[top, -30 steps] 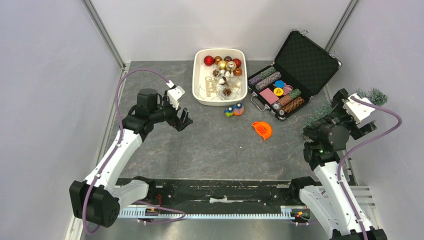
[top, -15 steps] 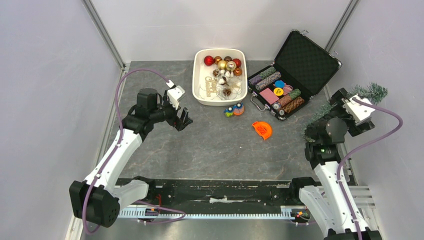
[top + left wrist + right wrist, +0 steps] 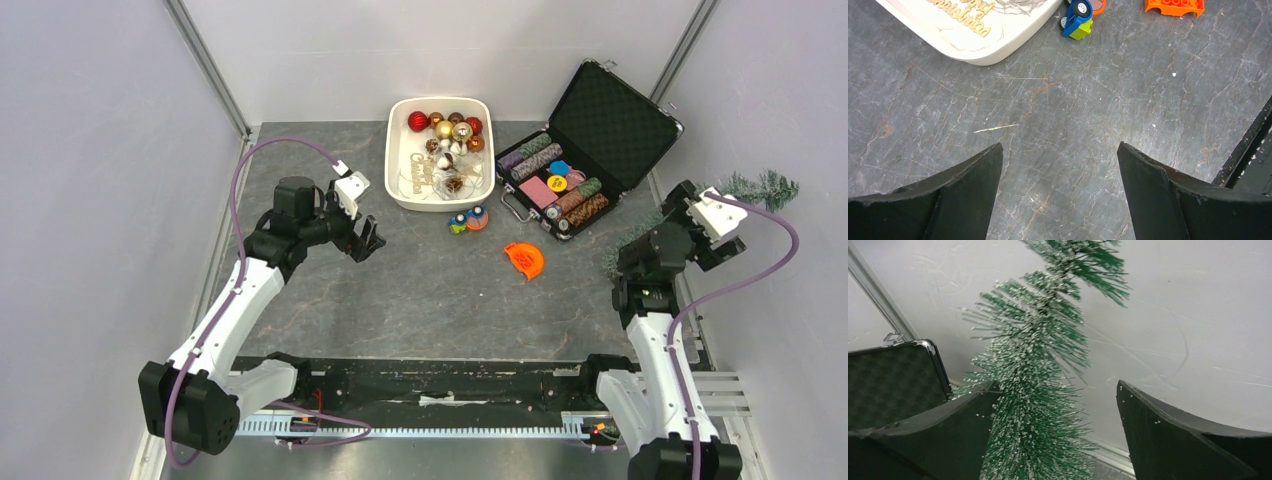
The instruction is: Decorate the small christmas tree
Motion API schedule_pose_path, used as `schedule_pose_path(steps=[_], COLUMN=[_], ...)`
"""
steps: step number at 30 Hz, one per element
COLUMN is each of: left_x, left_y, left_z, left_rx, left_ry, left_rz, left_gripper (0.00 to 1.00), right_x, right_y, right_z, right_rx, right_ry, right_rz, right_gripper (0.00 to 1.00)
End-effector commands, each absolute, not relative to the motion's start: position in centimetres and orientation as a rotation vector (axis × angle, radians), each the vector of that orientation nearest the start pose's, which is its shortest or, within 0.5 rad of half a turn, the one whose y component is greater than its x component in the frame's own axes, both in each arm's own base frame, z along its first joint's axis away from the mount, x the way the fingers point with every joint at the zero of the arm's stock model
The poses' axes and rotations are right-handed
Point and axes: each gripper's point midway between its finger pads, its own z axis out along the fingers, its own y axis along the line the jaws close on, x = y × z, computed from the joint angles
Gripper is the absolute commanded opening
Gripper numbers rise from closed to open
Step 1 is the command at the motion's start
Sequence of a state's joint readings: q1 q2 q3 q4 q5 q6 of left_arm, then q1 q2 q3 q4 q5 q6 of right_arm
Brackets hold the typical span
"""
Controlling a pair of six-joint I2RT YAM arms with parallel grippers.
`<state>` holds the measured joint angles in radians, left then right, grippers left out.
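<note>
The small christmas tree [image 3: 765, 188], frosted green and bristly, leans tilted at the far right by the wall. Its tip pokes out past my right gripper [image 3: 722, 222] and its lower branches [image 3: 625, 245] show beside the arm. In the right wrist view the tree [image 3: 1033, 390] stands between the wide-apart jaws of the right gripper [image 3: 1058, 385], pressed against the left finger [image 3: 948, 425], with a gap to the right finger. Its base is hidden. My left gripper [image 3: 365, 240] is open and empty over bare table, also in the left wrist view [image 3: 1060, 147]. Ball ornaments [image 3: 445, 128] lie in a white tray [image 3: 400, 195].
An open black case [image 3: 600, 120] with chip rolls stands at the back right, close to the right arm. A small toy car [image 3: 468, 220] and an orange plastic piece [image 3: 525, 260] lie on the table. Walls close in on both sides.
My right arm has moved down, and the tree has shifted with it, its tip now further right against the wall. The left arm has not moved.
</note>
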<state>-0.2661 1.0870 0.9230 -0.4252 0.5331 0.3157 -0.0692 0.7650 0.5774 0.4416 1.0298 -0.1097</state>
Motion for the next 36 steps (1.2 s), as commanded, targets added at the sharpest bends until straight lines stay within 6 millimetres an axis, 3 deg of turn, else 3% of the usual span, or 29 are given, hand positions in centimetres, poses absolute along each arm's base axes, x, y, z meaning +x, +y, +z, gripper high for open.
schedule_pose_path(steps=[1, 3, 5, 10, 13, 18, 24, 31, 36], left_x=[29.0, 29.0, 29.0, 29.1, 29.1, 29.2, 29.4, 29.6, 29.9], left_y=[-16.3, -16.3, -16.3, -16.2, -16.2, -16.2, -16.2, -16.1, -15.9], left_z=[22.3, 22.3, 22.4, 22.4, 22.3, 22.2, 22.5, 22.7, 22.7], left_rx=[0.935, 0.936, 0.936, 0.935, 0.935, 0.937, 0.937, 0.928, 0.908], left_ry=[1.842, 1.841, 1.84, 1.839, 1.841, 1.844, 1.838, 1.837, 1.854], left_rz=[-0.524, -0.523, -0.523, -0.52, -0.519, -0.514, -0.504, -0.497, -0.485], left_gripper=[0.9, 0.9, 0.9, 0.9, 0.9, 0.9, 0.9, 0.9, 0.9], right_x=[24.8, 24.8, 24.5, 24.4, 24.2, 24.0, 24.1, 25.8, 27.6], right_y=[-17.4, -17.6, -17.9, -18.4, -18.5, -17.7, -15.2, -12.8, -10.0], right_z=[29.9, 29.5, 29.2, 28.9, 29.2, 30.9, 34.7, 37.6, 39.2], right_rx=[0.806, 0.798, 0.808, 0.794, 0.792, 0.732, 0.571, 0.427, 0.297], right_ry=[1.257, 1.251, 1.242, 1.245, 1.231, 1.199, 1.135, 1.151, 1.167], right_rz=[-0.79, -0.78, -0.78, -0.777, -0.766, -0.704, -0.59, -0.477, -0.336], right_gripper=[0.84, 0.71, 0.46, 0.21, 0.0, 0.0, 0.0, 0.0, 0.0])
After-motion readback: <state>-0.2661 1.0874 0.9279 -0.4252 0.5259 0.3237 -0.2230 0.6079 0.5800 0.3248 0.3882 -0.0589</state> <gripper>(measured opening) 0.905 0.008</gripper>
